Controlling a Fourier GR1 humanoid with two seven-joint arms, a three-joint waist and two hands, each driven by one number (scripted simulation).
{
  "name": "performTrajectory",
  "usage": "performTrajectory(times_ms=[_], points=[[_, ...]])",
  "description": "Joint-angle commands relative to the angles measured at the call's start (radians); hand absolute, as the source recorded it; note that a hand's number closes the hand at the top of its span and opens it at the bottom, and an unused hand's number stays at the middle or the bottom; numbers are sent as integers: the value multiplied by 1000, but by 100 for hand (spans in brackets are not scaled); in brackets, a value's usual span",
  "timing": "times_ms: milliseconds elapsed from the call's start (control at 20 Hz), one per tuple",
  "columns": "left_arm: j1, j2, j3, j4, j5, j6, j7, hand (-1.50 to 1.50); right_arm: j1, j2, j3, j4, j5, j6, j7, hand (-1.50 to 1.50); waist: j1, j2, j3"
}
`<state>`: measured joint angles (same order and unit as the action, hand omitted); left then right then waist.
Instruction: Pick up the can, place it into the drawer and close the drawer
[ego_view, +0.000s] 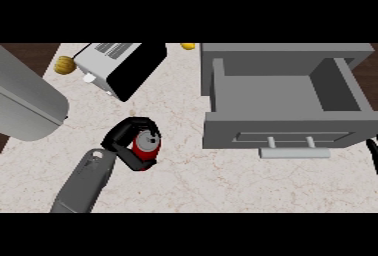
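Nearest the lower edge, a grey forearm comes up from the left side of the view and ends in the left hand (127, 142), whose black fingers are curled round the can (146, 146). The red can stands roughly upright, its silver top facing up, over the pale marbled worktop (221, 185); whether it is lifted clear or resting there cannot be told. From the can the open drawer (284, 107) lies to the right and a little farther away, its grey front with the handle (294, 151) turned toward the near side. So the carry is rightward and over that front wall, then down into the bare tray. Only a dark sliver at the right edge hints at the right hand, and its state cannot be told. Farther off, top left, sits a toaster (118, 65).
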<state>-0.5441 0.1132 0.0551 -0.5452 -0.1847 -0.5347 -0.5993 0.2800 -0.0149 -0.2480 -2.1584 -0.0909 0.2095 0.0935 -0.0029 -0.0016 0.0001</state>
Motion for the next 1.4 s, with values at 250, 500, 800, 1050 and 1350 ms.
performTrajectory(times_ms=[250,500,800,1050,1350], points=[[66,-20,189,-140,150,240,117,150,2,-5,-14,-51,-5,-23,53,-150,25,-5,0],[123,-18,277,-281,210,417,169,150,77,14,5,-60,-13,-14,-17,-150,20,-9,2],[143,-90,154,-637,189,491,433,150,43,14,23,-51,12,-11,-20,-150,9,-3,1],[165,-112,5,-849,181,578,588,150,60,-8,-50,-66,-59,24,-1,-150,4,-4,1],[20,-113,-148,-883,183,756,741,150,56,-12,-55,-92,-79,19,21,-150,-7,-1,0]])
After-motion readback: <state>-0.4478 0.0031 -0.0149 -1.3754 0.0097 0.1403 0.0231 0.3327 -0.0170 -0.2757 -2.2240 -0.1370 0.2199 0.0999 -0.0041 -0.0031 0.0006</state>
